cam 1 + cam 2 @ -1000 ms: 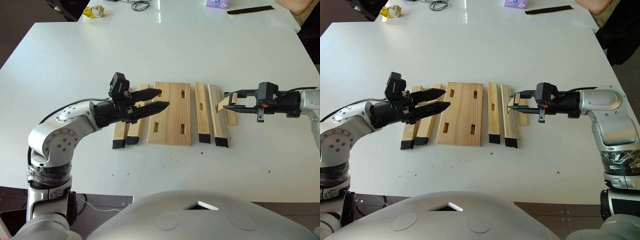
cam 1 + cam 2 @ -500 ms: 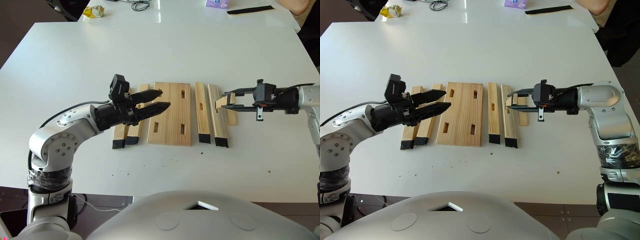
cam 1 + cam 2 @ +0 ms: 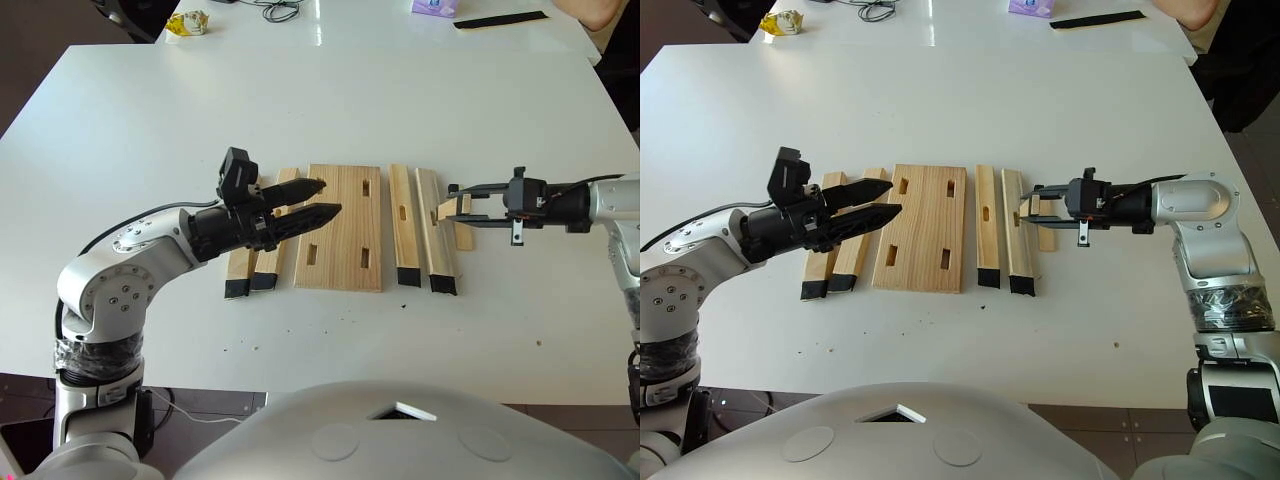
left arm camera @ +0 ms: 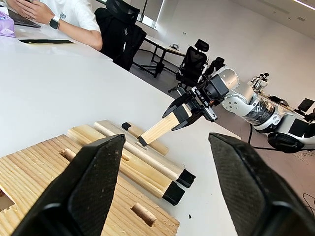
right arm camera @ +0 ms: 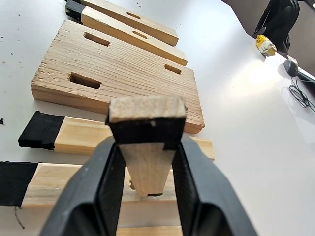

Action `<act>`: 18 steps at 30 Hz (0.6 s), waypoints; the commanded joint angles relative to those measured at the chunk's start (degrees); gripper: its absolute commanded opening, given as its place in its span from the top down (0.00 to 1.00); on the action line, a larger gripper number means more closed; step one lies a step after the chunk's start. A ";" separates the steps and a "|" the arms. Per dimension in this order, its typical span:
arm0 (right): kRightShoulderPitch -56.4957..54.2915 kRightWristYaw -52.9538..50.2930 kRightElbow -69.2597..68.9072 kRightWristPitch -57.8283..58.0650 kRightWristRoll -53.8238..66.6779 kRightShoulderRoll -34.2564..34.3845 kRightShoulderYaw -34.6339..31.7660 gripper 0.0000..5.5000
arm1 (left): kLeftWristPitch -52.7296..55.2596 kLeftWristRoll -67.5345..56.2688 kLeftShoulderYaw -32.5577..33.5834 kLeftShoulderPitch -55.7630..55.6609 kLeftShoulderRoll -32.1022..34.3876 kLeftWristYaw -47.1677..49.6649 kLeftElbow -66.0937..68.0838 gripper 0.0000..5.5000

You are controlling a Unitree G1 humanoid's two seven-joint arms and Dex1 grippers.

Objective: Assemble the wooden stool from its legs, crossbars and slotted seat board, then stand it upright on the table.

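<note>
The slotted seat board (image 3: 340,228) lies flat mid-table. Two black-tipped legs (image 3: 262,245) lie at its left and two more legs (image 3: 418,235) at its right. My left gripper (image 3: 326,198) hovers open over the board's left edge with nothing between its fingers (image 4: 93,187). My right gripper (image 3: 452,200) is shut on a short wooden crossbar (image 5: 146,128), held just above the right-hand legs. Another crossbar (image 3: 1045,235) lies on the table beside those legs, under the gripper.
The white table (image 3: 350,100) has free room in front of and behind the parts. At its far edge are a yellow packet (image 3: 188,22), cables (image 3: 280,10), a purple box (image 3: 435,6) and a black strip (image 3: 500,20).
My right wrist has turned and shifted slightly while the held crossbar stays over the right-hand legs. The left arm has barely moved.
</note>
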 commanded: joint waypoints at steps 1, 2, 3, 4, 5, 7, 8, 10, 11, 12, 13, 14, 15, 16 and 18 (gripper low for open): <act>0.45 -0.84 -0.43 -0.33 -0.61 0.37 0.07 0.76 | 0.96 -0.58 0.19 -0.86 1.39 -0.03 0.46 0.43; 0.49 -0.98 -0.50 -0.18 -0.50 0.36 0.04 0.76 | 1.01 -0.65 0.16 -0.95 1.47 -0.03 0.54 0.43; 0.62 -1.12 -0.51 -0.14 -0.47 0.32 -0.02 0.76 | 1.06 -0.71 0.13 -1.05 1.57 -0.09 0.62 0.43; 0.79 -1.18 -0.52 -0.07 -0.43 0.27 -0.04 0.76 | 1.12 -0.80 0.13 -1.15 1.65 -0.10 0.71 0.43; 0.97 -1.11 -0.48 0.07 -0.38 0.19 -0.01 0.76 | 1.18 -0.88 0.12 -1.29 1.71 -0.05 0.79 0.43; 1.97 -1.02 -0.96 0.62 -0.09 -0.17 -0.08 0.76 | 1.36 -1.04 0.09 -1.54 1.85 -0.05 0.88 0.43; 2.52 -1.07 -1.27 1.00 0.09 -0.31 -0.16 0.76 | 1.43 -1.11 0.07 -1.61 1.94 -0.07 0.92 0.43; 3.35 -1.27 -1.61 2.02 0.52 -0.30 -0.24 0.76 | 1.52 -1.15 0.01 -1.64 2.08 -0.12 1.04 0.43; 3.90 -1.47 -2.05 2.66 0.80 -0.31 -0.38 0.76 | 1.58 -1.18 -0.04 -1.66 2.18 -0.20 1.05 0.43; 4.24 -1.66 -2.39 3.22 1.03 -0.25 -0.44 0.76 | 1.63 -1.21 -0.08 -1.69 2.25 -0.23 1.08 0.43; 4.58 -1.92 -2.97 4.13 1.43 -0.22 -0.56 0.76 | 1.69 -1.26 -0.10 -1.71 2.35 -0.30 1.12 0.43; 4.67 -2.16 -3.50 5.37 1.97 -0.17 -0.68 0.76 | 1.70 -1.26 -0.11 -1.74 2.42 -0.37 1.18 0.43; 4.51 -2.43 -3.95 6.77 2.59 -0.08 -0.95 0.76 | 1.72 -1.28 -0.13 -1.75 2.44 -0.36 1.18 0.43; 3.94 -2.80 -4.25 8.81 3.53 0.05 -1.32 0.76 | 1.74 -1.32 -0.10 -1.69 2.47 -0.33 1.15 0.43; 1.92 -3.55 -3.54 14.14 5.71 0.33 -2.13 0.76 | 1.72 -1.34 -0.12 -1.64 2.49 -0.31 1.18 0.43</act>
